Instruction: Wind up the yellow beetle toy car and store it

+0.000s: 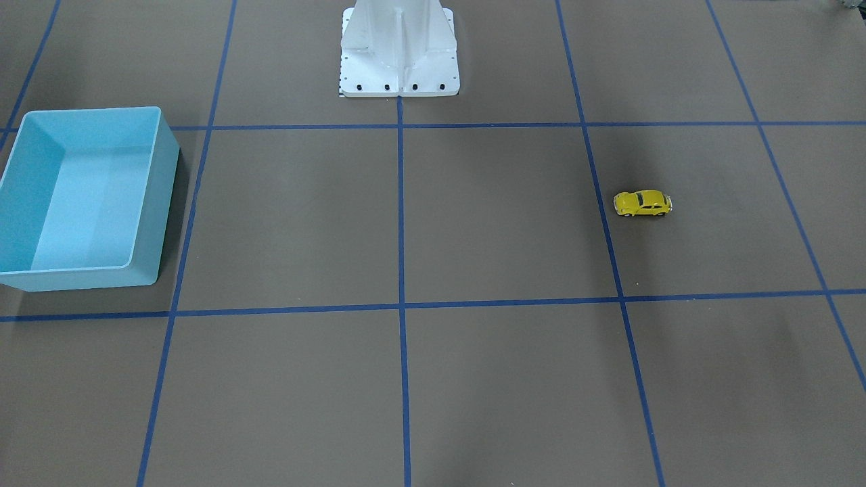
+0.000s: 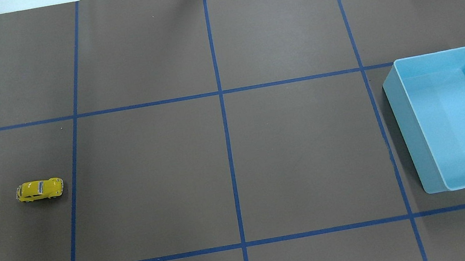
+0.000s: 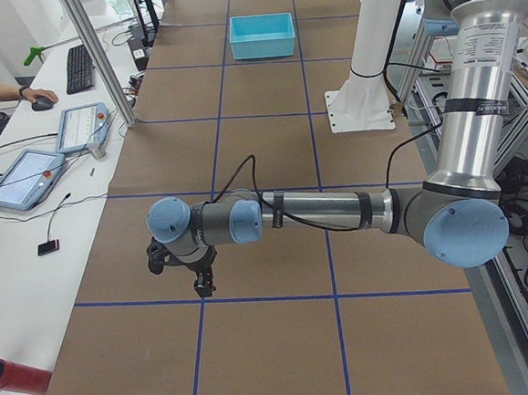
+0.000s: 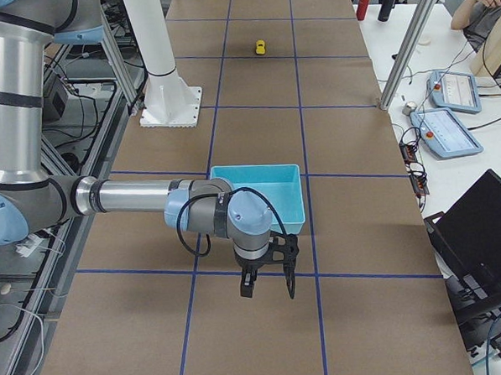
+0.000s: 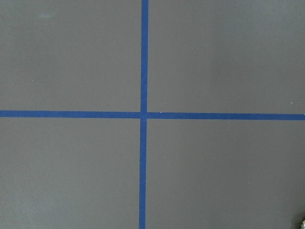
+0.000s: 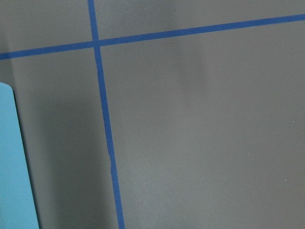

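Resting on the worktop (image 1: 500,216), the car (image 1: 643,203) lay well apart from the bin (image 1: 40,169). Whether the left hand (image 3: 179,276) was released or clenched could not be told; the right hand (image 4: 267,292) was released, not clenched. The glossy round car could slip from a pinch and roll off.

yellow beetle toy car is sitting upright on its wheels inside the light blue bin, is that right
No. The yellow beetle toy car is upright on its wheels, but it sits on the table, far across from the light blue bin, not inside it. The overhead exterior view shows this.
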{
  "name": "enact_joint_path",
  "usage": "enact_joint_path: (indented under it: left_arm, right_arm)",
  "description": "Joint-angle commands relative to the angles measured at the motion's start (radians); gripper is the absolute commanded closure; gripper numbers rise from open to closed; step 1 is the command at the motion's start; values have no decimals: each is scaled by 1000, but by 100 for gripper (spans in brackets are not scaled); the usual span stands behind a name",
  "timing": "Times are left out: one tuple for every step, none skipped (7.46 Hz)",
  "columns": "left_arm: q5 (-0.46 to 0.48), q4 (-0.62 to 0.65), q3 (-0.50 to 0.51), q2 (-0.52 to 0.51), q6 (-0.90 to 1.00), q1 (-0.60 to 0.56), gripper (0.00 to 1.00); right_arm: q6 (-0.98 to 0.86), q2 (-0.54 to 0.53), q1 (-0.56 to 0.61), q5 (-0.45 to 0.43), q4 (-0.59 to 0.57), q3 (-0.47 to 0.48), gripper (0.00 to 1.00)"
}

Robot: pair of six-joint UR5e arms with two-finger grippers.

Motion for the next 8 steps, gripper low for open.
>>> enact_joint_path:
  left_arm:
    - [2,4,-2,-8,3,2,0]
    - [0,-1,-2,1,3,2,0]
    - [0,-1,-2,0,3,2,0]
    - [0,-5,-5,-2,5,2,0]
    - [0,-39,-15,-7,3,3,0]
    - [0,-71,-52,0,3,6,0]
    - [0,-71,-90,0,3,41,0]
    - [0,-81,-132,0,3,119,0]
  right_arm:
    - [0,0,0,0,0,-1,0]
    - [0,0,0,0,0,-1,0]
    - [0,0,0,0,0,-1,0]
    - [0,0,0,0,0,-2,0]
    - [0,0,0,0,0,-4,0]
    - [0,-2,0,0,0,-4,0]
    - [0,-2,0,0,0,-2,0]
    - [0,-2,0,0,0,-4,0]
